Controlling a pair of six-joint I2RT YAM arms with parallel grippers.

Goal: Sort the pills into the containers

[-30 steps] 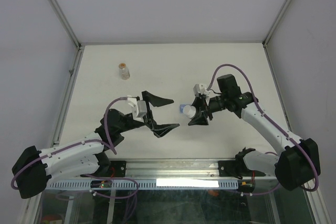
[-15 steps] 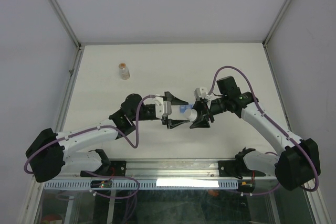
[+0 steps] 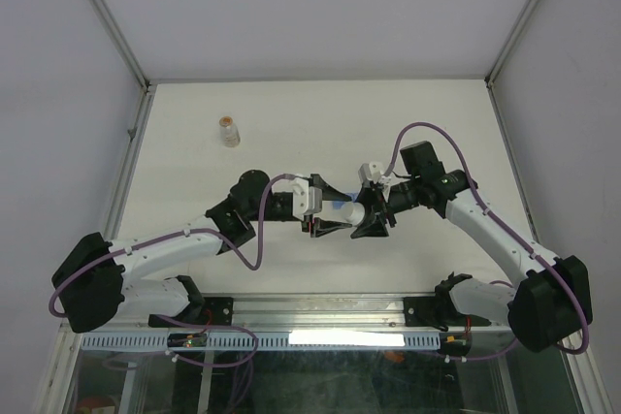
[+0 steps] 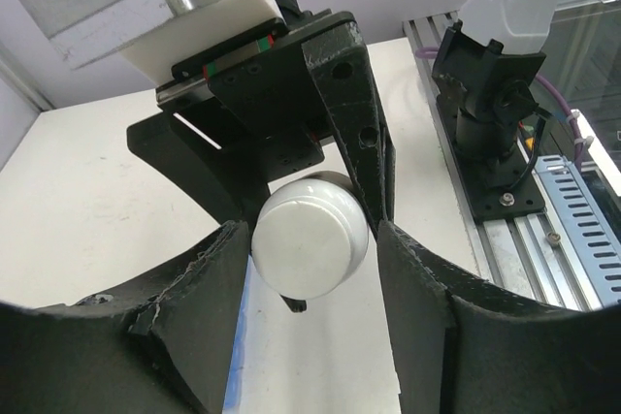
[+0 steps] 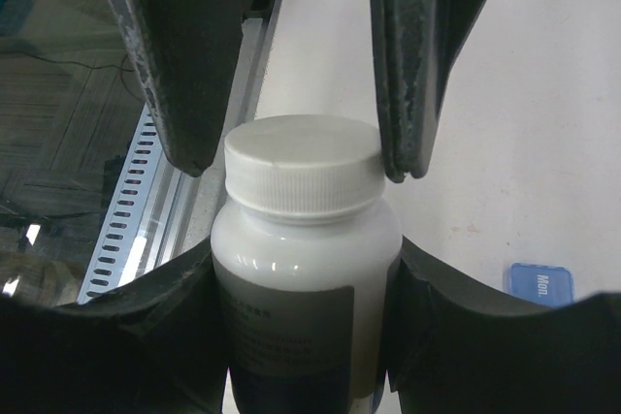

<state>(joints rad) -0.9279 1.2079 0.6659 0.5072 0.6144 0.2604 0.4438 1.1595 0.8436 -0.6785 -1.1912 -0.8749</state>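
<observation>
A white pill bottle (image 5: 303, 239) with a white ribbed cap (image 4: 310, 237) and a dark label hangs above the table, held level between the two arms. My right gripper (image 5: 306, 283) is shut on its body, a finger on each side. From the opposite side my left gripper (image 4: 310, 273) has its two fingers (image 5: 184, 75) closing on the cap's sides. In the top view the left gripper (image 3: 325, 212) and the right gripper (image 3: 369, 212) meet at the table's middle. A blue container (image 5: 539, 284) marked "Mon." lies on the table below. No pills show.
A small clear bottle (image 3: 228, 131) with tan-orange contents stands at the far left of the white table (image 3: 291, 113). Metal frame rails (image 3: 131, 152) line the table's sides, and the arm bases (image 3: 466, 298) sit at the near edge.
My left arm has moved slightly right to the bottle, and its wide-open jaws are closing onto the cap. The right gripper has kept its hold, almost still.
</observation>
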